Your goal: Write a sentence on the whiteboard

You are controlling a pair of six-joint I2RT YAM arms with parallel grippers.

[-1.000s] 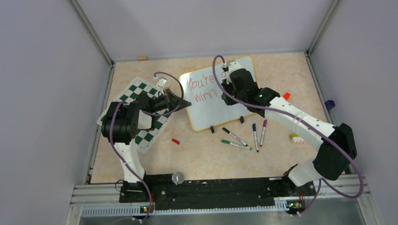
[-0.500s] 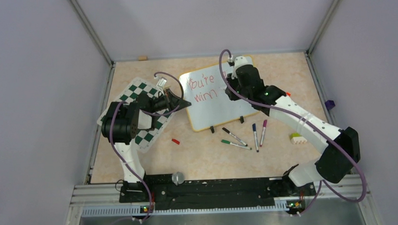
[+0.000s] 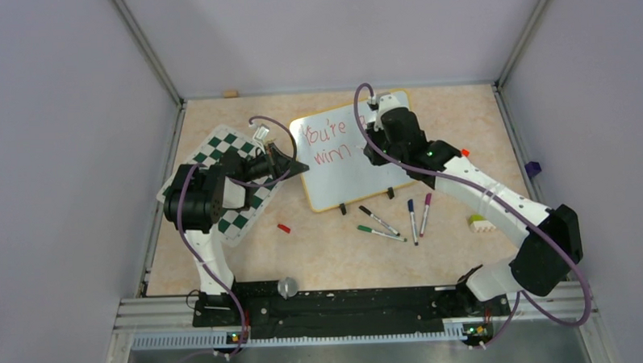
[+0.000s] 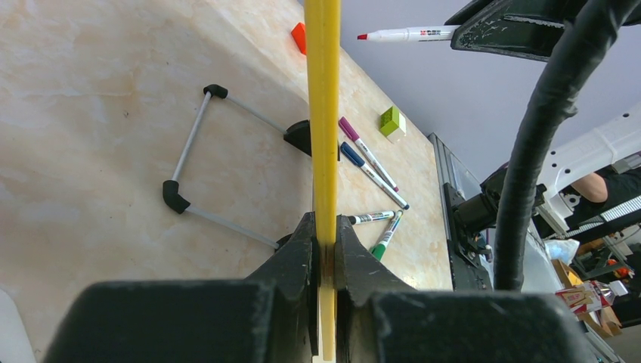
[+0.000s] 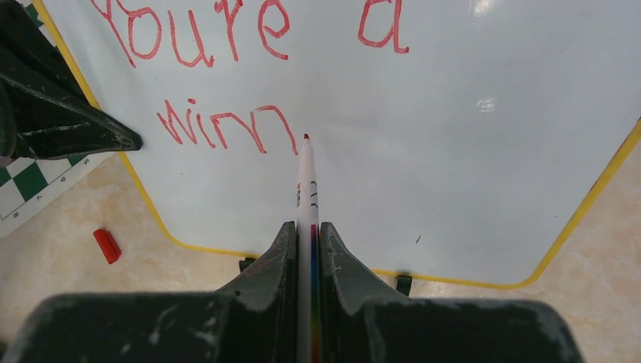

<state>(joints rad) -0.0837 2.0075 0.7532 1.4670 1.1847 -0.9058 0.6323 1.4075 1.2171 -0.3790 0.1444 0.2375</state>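
Note:
The whiteboard (image 3: 352, 174) lies tilted at the table's middle back, yellow-framed, with "You're a" and "Winn" on it in red. My left gripper (image 3: 298, 164) is shut on its left edge. In the left wrist view that yellow edge (image 4: 323, 113) runs straight up from between the left gripper's (image 4: 325, 227) fingers. My right gripper (image 5: 306, 231) is shut on a red marker (image 5: 305, 181). It points at the whiteboard (image 5: 453, 189), its tip at the end of the last "n". I cannot tell if the tip touches. From above, the right gripper (image 3: 372, 152) hangs over the board's middle.
A green-and-white chess mat (image 3: 221, 185) lies under the left arm. A red cap (image 3: 283, 228) sits in front of the board. Black (image 3: 378, 220), green (image 3: 380, 233), blue (image 3: 412, 220) and purple (image 3: 425, 214) markers lie nearby. A yellow-green block (image 3: 479, 223) is at right.
My right arm has shifted a little to the right over the board with the marker, then held still. The left gripper has kept its hold on the board's edge without moving.

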